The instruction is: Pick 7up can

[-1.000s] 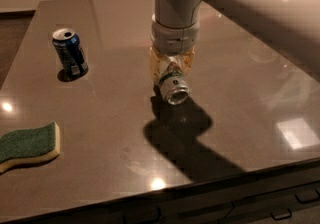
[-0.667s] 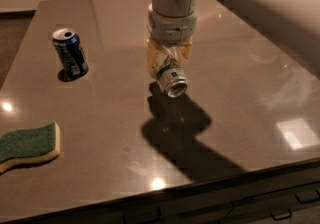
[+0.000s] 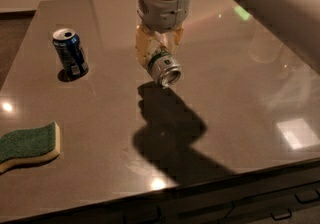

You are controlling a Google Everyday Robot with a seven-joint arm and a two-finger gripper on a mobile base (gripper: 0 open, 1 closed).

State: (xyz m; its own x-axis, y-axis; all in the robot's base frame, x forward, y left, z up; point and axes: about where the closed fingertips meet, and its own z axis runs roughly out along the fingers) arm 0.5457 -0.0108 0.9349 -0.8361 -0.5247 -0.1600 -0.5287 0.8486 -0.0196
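Observation:
The 7up can is silver with a green band and hangs tilted, its silver end facing down and toward the camera. My gripper is shut on the can's upper part, its yellowish fingers on either side. It holds the can above the dark table, over the middle, and casts a large shadow in front.
A dark blue can stands upright at the table's left rear. A green and yellow sponge lies at the front left edge. The table's front edge with drawers runs along the bottom right.
The gripper has risen with the can in it; the can hangs higher above the table and its shadow has shifted slightly left.

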